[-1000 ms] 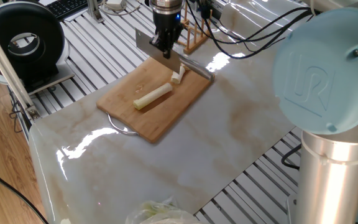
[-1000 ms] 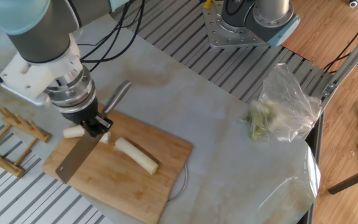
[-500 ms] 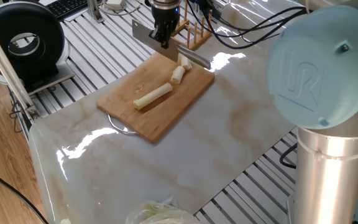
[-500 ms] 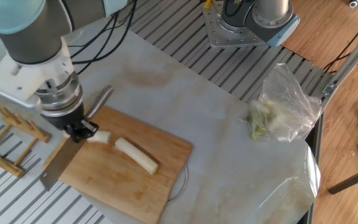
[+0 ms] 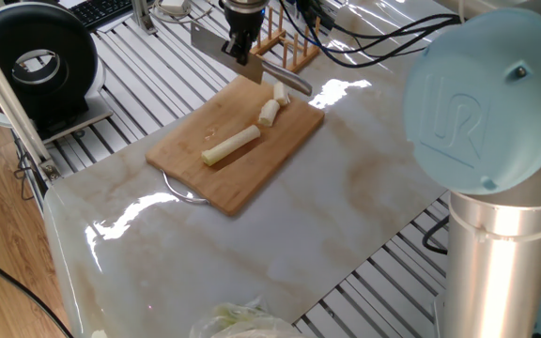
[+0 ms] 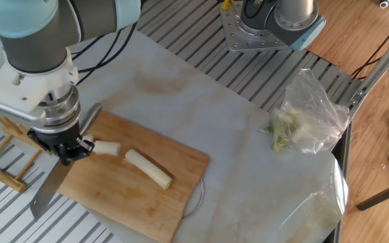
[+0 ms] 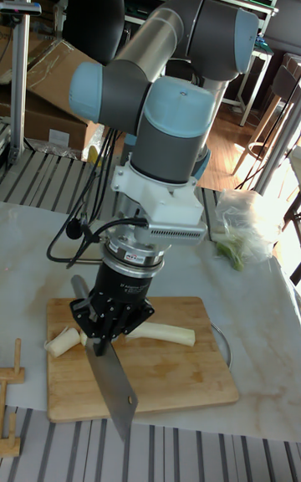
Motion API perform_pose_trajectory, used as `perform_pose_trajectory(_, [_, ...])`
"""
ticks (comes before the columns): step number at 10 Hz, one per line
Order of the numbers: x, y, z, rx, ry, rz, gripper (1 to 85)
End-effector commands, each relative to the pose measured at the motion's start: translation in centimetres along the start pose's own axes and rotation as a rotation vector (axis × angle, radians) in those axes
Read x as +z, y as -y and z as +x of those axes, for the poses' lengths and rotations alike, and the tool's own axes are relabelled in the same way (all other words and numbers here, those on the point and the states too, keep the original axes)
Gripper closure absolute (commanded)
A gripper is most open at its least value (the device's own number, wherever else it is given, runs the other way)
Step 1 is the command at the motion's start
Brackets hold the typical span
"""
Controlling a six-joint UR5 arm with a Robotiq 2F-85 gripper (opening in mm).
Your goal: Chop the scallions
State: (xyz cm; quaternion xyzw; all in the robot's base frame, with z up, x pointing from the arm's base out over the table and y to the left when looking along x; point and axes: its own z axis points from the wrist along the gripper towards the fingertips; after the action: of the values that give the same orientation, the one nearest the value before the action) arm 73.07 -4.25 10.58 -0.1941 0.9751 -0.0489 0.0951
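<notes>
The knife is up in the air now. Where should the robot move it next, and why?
Probably back over the long scallion piece and down for another cut. The gripper holds the knife lifted past the cutting board edge. Only short chunks are cut off so far; most of the stalk lies whole.

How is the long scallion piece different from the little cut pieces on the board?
The long scallion piece is much longer than the short cut chunks. The long piece lies near the middle of the wooden cutting board, while the short chunks sit by the board's edge, closer to the cleaver in the gripper. The long piece is one uncut stalk; the chunks are separate stubs. All are pale cream and lie flat on the board.
</notes>
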Motion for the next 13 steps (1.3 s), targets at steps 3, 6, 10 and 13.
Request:
perform_pose_trajectory(3, [1.5, 1.1, 0.6, -0.08, 0.022, 0.01, 84.3])
perform_pose_trajectory(6, [1.6, 1.0, 2.1, -0.049, -0.018, -0.016, 84.3])
perform_pose_trajectory(10, [2.3, 1.8, 3.3, -0.044, -0.026, -0.005, 84.3])
perform_pose_trajectory(13, [2.8, 2.2, 2.9, -0.053, -0.003, 0.007, 84.3])
